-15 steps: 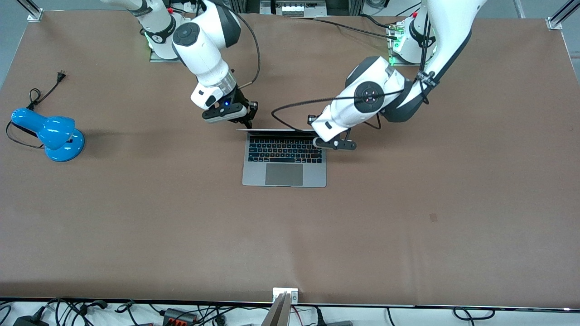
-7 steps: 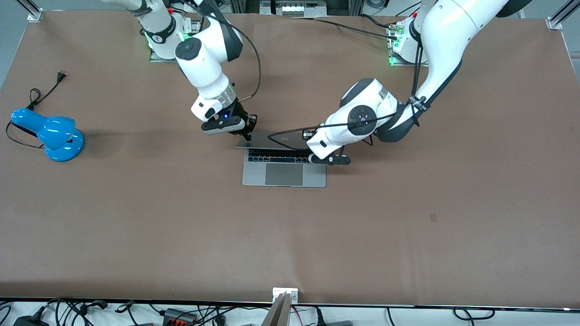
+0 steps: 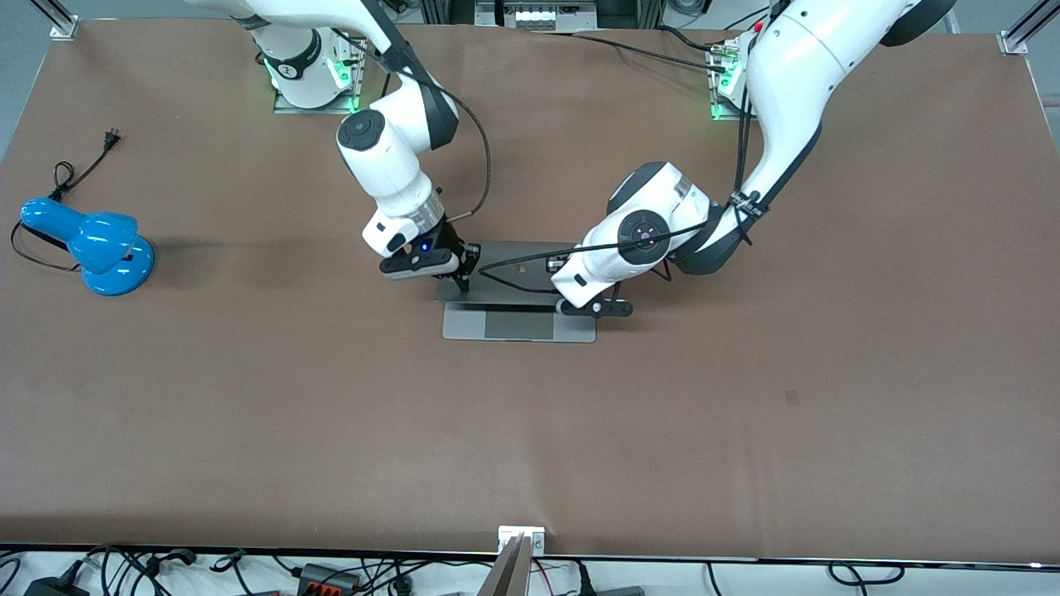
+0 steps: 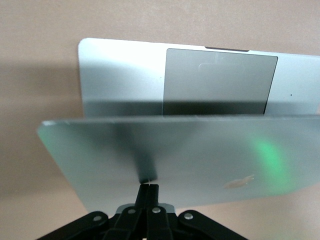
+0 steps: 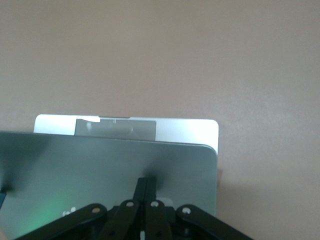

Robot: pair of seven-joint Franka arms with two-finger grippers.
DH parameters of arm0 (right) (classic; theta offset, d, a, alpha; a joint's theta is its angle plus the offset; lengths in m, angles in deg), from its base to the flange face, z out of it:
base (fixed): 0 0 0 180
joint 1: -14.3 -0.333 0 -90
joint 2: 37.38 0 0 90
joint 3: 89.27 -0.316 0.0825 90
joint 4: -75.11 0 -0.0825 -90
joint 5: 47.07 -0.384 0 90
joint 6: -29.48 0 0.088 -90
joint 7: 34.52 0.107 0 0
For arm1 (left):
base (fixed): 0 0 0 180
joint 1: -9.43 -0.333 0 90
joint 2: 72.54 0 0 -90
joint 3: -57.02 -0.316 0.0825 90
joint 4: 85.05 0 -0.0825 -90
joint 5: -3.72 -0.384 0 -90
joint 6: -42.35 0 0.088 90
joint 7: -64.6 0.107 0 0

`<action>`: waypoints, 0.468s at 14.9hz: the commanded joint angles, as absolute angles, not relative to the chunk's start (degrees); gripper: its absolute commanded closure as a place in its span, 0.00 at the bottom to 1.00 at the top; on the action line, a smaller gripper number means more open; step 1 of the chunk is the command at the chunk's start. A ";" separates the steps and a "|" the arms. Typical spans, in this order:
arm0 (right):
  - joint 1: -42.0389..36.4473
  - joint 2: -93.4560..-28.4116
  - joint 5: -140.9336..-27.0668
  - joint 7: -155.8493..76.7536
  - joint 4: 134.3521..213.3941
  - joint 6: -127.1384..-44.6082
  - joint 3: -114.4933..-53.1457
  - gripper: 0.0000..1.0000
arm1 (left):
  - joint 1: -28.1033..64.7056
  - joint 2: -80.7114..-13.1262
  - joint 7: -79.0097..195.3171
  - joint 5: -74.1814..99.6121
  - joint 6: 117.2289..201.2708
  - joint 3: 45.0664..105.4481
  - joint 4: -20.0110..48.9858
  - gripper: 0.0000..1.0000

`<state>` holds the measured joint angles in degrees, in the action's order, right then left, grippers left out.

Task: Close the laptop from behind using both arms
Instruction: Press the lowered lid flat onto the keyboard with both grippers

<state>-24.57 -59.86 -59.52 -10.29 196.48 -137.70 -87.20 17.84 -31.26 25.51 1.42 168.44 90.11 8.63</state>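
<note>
Laptop [image 3: 519,324] lid has dropped from upright to partway down; your left gripper [image 4: 148,186] and right gripper [image 5: 143,181], fingers closed, push it – about half shut

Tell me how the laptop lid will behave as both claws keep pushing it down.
The laptop lid looks rigid and thin, so it should hinge as one piece. Its smooth metal may let the shut right claw and shut left claw slide. Once nearly closed over the trackpad, it may drop shut.
</note>
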 commanded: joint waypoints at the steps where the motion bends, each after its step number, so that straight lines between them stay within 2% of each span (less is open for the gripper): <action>1: -23.67 -63.83 -59.90 -11.66 192.20 -138.65 -87.42 1.00 | 19.53 -28.42 24.70 -0.23 167.94 88.66 5.65 1.00; 5: -23.75 -66.64 -59.64 -11.67 190.96 -140.05 -87.42 1.00 | 19.80 -26.14 25.05 -1.37 168.30 87.52 5.39 1.00; 7: -23.84 -68.40 -59.63 -11.66 190.95 -142.51 -87.42 1.00 | 20.33 -24.21 25.05 -2.42 168.21 87.25 2.94 0.99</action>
<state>-24.00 -65.93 -59.49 -10.59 192.17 -139.72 -87.19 18.85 -27.15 25.53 0.02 168.57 88.19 6.94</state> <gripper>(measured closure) 0.991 0.991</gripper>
